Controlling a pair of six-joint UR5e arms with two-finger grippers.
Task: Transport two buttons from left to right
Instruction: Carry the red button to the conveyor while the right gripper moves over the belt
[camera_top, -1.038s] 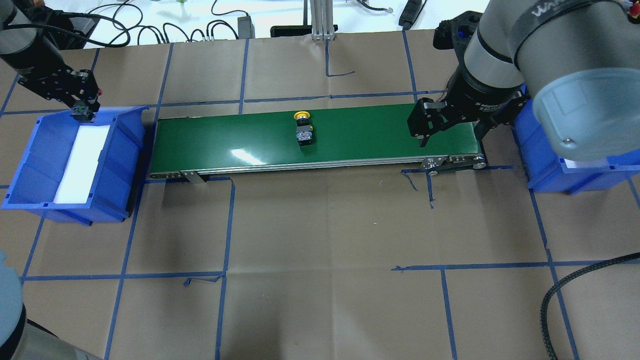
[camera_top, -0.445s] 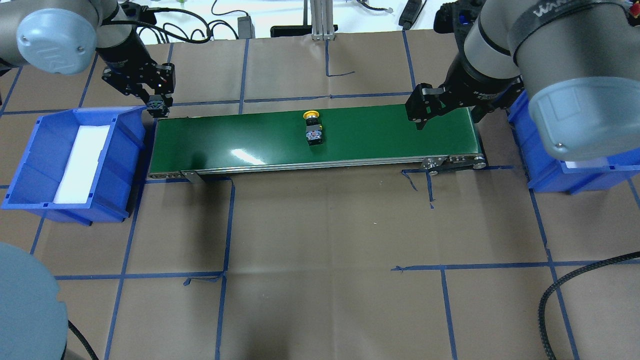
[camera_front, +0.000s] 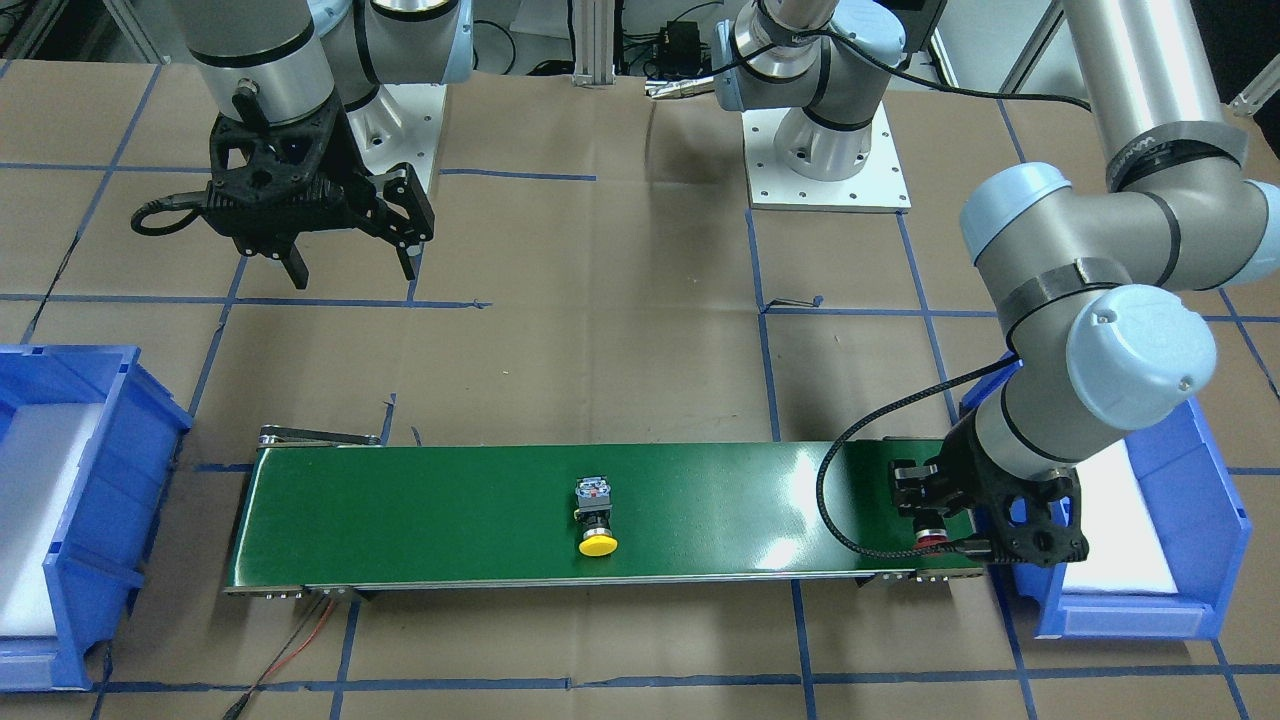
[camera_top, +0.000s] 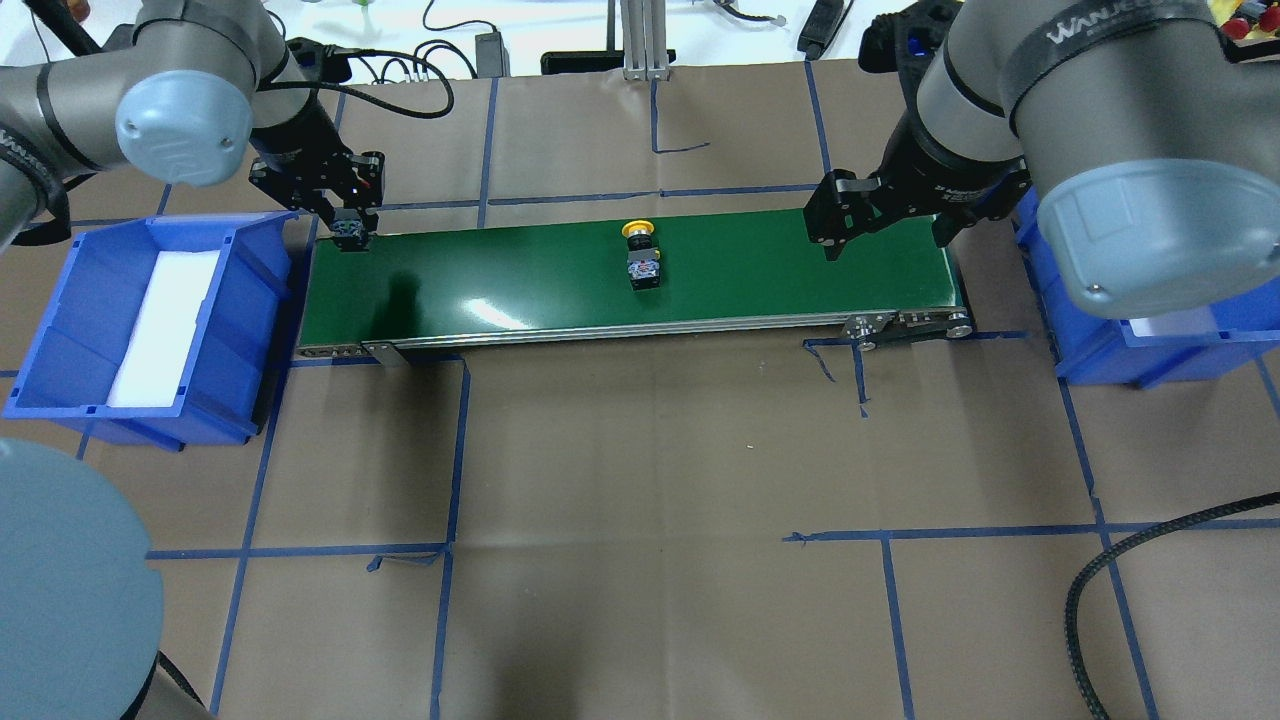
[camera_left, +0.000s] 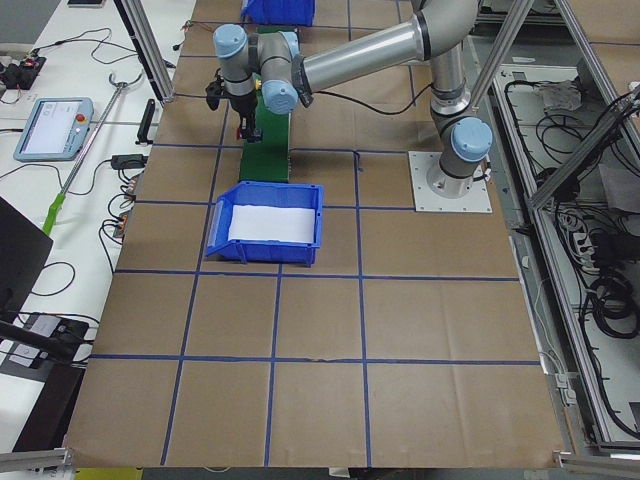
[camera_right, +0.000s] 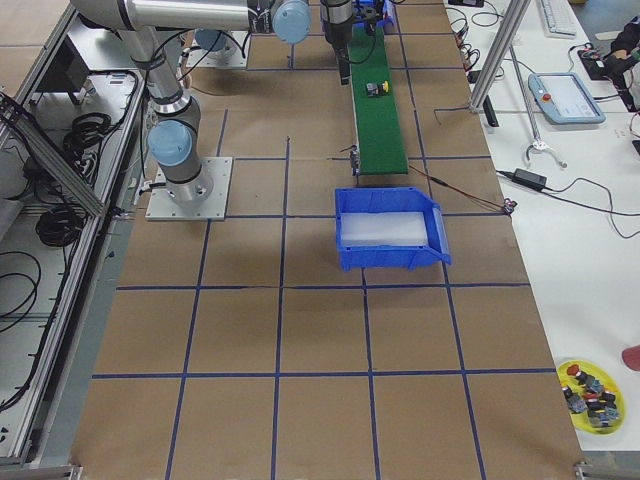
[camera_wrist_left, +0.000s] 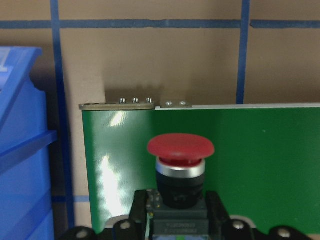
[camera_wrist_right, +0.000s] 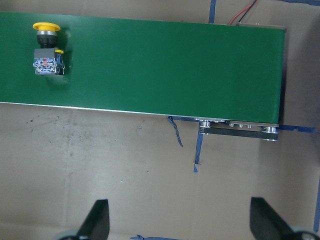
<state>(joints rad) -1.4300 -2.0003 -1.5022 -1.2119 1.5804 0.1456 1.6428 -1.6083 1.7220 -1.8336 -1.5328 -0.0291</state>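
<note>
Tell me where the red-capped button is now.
The red-capped button is held in the jaws of the left gripper, at the overhead view's left, over the left end of the green conveyor, beside a blue bin.

Two shiny grey robot arms with pale blue caps

The left arm (camera_front: 1150, 110) and the right arm (camera_front: 262, 45) are round silver-grey tubes with black rings at the bends. Each blue cap (camera_front: 1140, 355) is round, with tiny screws. A black band (camera_top: 1090, 30) has white letters on it. Both arms stand on white plates (camera_front: 828, 190) dotted with holes. The left gripper (camera_front: 930, 520) and the right gripper (camera_front: 352, 275) are black and bony, and a black cable (camera_front: 835, 480) loops to the left one.
</note>
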